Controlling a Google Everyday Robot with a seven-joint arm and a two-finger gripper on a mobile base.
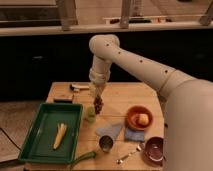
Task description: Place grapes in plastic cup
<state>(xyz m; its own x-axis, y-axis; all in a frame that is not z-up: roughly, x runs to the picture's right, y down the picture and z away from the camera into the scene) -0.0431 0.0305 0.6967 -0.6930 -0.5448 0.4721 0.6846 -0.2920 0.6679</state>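
Observation:
My gripper hangs from the white arm over the left-middle of the wooden table. It is shut on a dark bunch of grapes that dangles below it. The grapes hang just above and slightly right of a small green plastic cup, which stands upright beside the green tray. The grapes are at the cup's rim level, not clearly inside it.
A green tray with a banana lies at the left. An orange bowl holding a yellow fruit, a dark red bowl, a metal cup, blue cloths, a spoon and a green vegetable lie nearby.

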